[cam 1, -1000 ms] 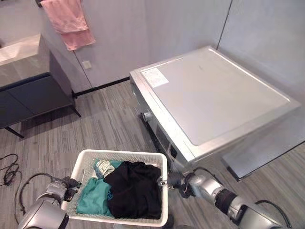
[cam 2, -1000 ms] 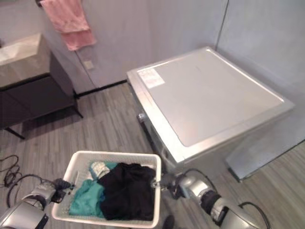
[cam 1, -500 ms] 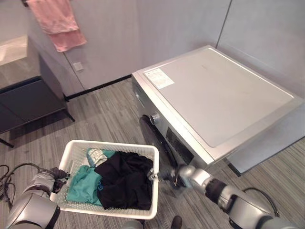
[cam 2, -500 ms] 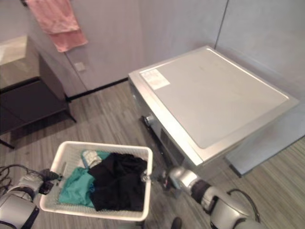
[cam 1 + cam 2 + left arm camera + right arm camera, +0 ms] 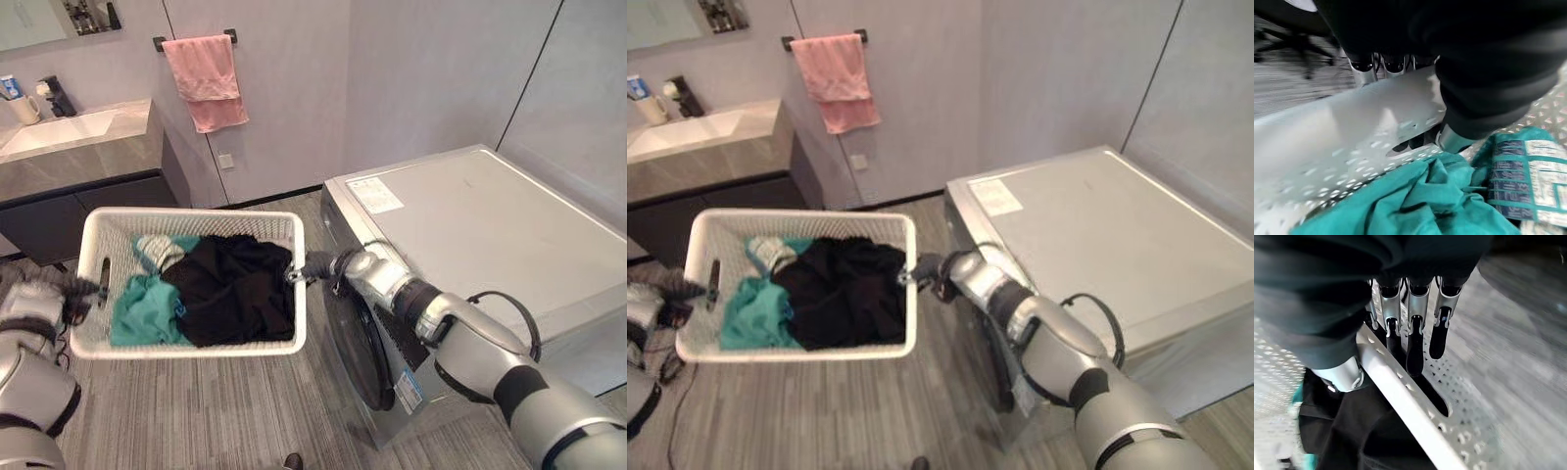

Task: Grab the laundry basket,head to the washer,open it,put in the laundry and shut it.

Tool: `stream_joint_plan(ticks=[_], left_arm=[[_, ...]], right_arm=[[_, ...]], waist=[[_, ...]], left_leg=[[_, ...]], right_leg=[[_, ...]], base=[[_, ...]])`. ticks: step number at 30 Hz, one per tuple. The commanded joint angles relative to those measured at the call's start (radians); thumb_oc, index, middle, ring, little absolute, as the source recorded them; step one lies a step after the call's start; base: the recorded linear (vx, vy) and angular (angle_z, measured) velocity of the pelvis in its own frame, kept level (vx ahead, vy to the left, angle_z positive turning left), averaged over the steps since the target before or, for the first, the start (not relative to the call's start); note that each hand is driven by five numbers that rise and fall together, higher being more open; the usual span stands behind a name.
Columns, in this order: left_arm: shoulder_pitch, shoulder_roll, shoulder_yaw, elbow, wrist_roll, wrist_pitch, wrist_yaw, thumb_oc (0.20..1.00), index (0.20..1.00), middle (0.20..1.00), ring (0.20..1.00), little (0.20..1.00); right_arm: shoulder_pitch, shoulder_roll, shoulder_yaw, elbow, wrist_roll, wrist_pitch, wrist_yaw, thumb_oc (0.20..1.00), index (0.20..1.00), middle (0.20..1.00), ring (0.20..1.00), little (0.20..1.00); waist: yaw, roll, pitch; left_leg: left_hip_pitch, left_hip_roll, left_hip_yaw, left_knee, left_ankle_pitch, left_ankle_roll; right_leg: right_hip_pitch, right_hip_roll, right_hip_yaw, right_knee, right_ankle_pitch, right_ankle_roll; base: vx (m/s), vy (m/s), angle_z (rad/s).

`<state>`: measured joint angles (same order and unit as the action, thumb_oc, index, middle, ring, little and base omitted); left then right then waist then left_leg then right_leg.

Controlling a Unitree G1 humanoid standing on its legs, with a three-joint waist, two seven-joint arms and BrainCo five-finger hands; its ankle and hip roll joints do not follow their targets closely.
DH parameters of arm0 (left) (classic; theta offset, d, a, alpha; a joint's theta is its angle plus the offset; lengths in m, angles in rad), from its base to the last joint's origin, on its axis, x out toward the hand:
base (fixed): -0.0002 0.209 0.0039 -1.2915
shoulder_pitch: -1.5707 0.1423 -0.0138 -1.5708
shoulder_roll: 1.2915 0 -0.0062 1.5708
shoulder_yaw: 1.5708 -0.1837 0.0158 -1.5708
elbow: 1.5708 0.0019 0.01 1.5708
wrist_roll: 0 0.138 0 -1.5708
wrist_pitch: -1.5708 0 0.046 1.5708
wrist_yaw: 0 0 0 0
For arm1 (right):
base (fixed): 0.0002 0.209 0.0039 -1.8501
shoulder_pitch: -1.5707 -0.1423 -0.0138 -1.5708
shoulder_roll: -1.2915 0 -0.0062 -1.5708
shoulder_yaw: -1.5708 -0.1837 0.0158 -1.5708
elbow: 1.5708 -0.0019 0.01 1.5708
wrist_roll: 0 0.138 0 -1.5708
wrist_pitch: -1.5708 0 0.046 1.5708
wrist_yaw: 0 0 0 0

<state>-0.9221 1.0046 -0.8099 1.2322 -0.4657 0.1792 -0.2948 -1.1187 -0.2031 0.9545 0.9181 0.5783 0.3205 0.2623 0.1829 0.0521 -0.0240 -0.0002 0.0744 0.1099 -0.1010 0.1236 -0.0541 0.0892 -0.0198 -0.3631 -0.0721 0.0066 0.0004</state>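
Grey bathroom floor, both hands (image 5: 312, 266) (image 5: 1449, 139) gripping laundry basket (image 5: 196, 345) rims, wrist views revealing fingers (image 5: 1415, 350) through handle slots.

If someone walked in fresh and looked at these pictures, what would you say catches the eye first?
The white laundry basket held up off the floor between the left hand and the right hand, each gripping one end, with black and teal clothes heaped inside. Next, the big silver washer just right of the basket, its door shut. On the wall behind hangs a pink towel, beside a sink counter.
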Motion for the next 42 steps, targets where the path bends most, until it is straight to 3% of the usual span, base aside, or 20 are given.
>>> stream_joint_plan(ticks=[1,5,7,15,23,32,36,42], left_arm=[[-0.181,-0.105,-0.103,-0.018,-0.136,-0.067,-0.055,0.2,0.2,0.2,0.2,0.2],[-0.381,-0.129,-0.205,-0.013,-0.2,-0.064,-0.062,0.2,0.2,0.2,0.2,0.2],[-0.471,-0.156,-0.209,0.006,-0.245,-0.079,-0.05,0.2,0.2,0.2,0.2,0.2],[-0.606,-0.174,-0.175,0.06,-0.287,-0.11,-0.014,0.2,0.2,0.2,0.2,0.2],[-0.645,-0.208,-0.187,0.076,-0.263,-0.13,0.001,0.2,0.2,0.2,0.2,0.2],[-0.667,-0.238,-0.165,0.105,-0.228,-0.16,0.04,0.2,0.2,0.2,0.2,0.2],[-0.69,-0.234,-0.128,0.141,-0.199,-0.183,0.097,0.2,0.2,0.2,0.2,0.2],[-0.675,-0.198,-0.096,0.184,-0.163,-0.183,0.121,0.2,0.2,0.2,0.2,0.2]], right_arm=[[-0.263,0.131,0.023,0.055,0.105,-0.115,0.038,0.2,0.2,0.2,0.2,0.2],[-0.446,0.004,0.026,0.205,0.139,-0.127,0.026,0.2,0.2,0.2,0.2,0.2],[-0.518,-0.052,0.019,0.268,0.172,-0.141,0.017,0.2,0.2,0.2,0.2,0.2],[-0.615,-0.193,-0.007,0.318,0.241,-0.157,-0.007,0.2,0.2,0.2,0.2,0.2],[-0.619,-0.267,-0.003,0.315,0.238,-0.149,-0.013,0.2,0.2,0.2,0.2,0.2],[-0.609,-0.286,-0.007,0.305,0.207,-0.149,-0.023,0.2,0.2,0.2,0.2,0.2],[-0.604,-0.229,0.008,0.327,0.133,-0.147,-0.026,0.2,0.2,0.2,0.2,0.2],[-0.582,-0.155,0.039,0.283,0.064,-0.148,-0.011,0.2,0.2,0.2,0.2,0.2]], waist=[[-0.022,-0.055,-0.031],[-0.047,-0.068,-0.045],[-0.062,-0.072,-0.055],[-0.119,-0.061,-0.067],[-0.173,-0.034,-0.056],[-0.249,0.003,-0.019],[-0.297,0.02,0.013],[-0.344,0.017,0.037]], left_leg=[[-0.018,0.008,0.019,0.014,-0.007,-0.031],[-0.01,0.004,0.017,0.014,-0.017,-0.035],[-0.009,0.003,0.018,0.014,-0.022,-0.038],[-0.007,0.004,0.046,0.014,-0.037,-0.042],[-0.005,0.005,0.087,0.014,-0.049,-0.042],[0.0,0.007,0.182,0.014,-0.072,-0.036],[0.001,0.011,0.253,0.014,-0.083,-0.037],[0.018,0.024,0.331,0.014,-0.095,-0.039]], right_leg=[[0.035,-0.156,0.054,-0.008,0.038,0.124],[0.044,-0.16,0.041,-0.011,0.04,0.134],[0.045,-0.161,0.04,-0.015,0.042,0.139],[0.019,-0.167,0.067,-0.015,0.048,0.149],[-0.021,-0.168,0.109,-0.015,0.063,0.154],[-0.107,-0.169,0.213,-0.015,0.094,0.164],[-0.169,-0.169,0.294,-0.015,0.121,0.174],[-0.215,-0.149,0.368,-0.015,0.136,0.186]], base=[[0.07,-0.022,0.05],[0.05,0.0,0.03],[0.05,0.008,-0.01],[0.03,0.015,-0.07],[0.04,0.011,-0.16],[0.04,0.034,-0.4],[0.02,0.076,-0.6],[0.06,0.04,-0.52]])
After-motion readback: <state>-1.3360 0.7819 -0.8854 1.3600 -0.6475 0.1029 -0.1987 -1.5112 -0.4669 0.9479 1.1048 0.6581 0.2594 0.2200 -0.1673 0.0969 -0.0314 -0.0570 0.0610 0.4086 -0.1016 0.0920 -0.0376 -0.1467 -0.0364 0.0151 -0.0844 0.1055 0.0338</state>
